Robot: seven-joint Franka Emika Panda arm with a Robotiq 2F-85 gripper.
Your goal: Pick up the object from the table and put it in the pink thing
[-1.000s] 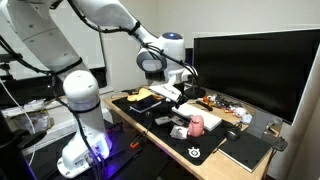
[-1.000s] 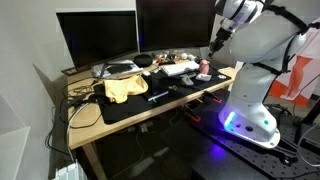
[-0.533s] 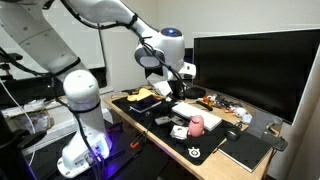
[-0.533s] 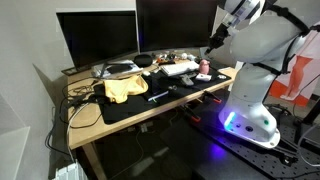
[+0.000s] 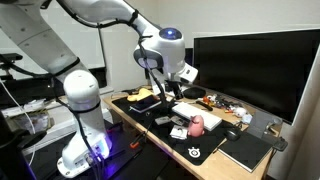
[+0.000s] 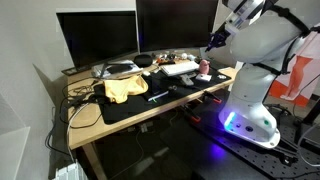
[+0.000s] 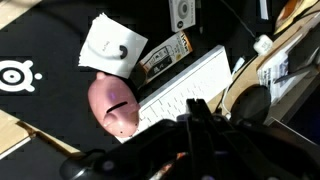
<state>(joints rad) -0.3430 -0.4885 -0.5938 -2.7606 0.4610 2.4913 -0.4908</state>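
The pink thing [image 7: 112,105] is a small pale-pink rounded piggy bank lying on the black desk mat, also seen in both exterior views [image 5: 197,123] [image 6: 204,68]. My gripper [image 7: 198,103] hangs above the desk over a white keyboard [image 7: 185,85], to the right of the pink piggy bank in the wrist view. Its dark fingers are pressed together, shut. A thin reddish streak shows low beside the fingers; I cannot tell what it is or whether it is held. In both exterior views the gripper [image 5: 163,88] [image 6: 211,42] is well above the clutter.
The black mat [image 7: 40,40] carries a white card [image 7: 112,45], cables and small items. Large monitors [image 5: 250,65] stand behind the desk. A yellow cloth [image 6: 122,88] lies at one end and a dark notebook [image 5: 245,150] near the front corner.
The arm has risen a little from already well above the desk clutter and swung slightly toward the robot base. The fingers stayed shut.
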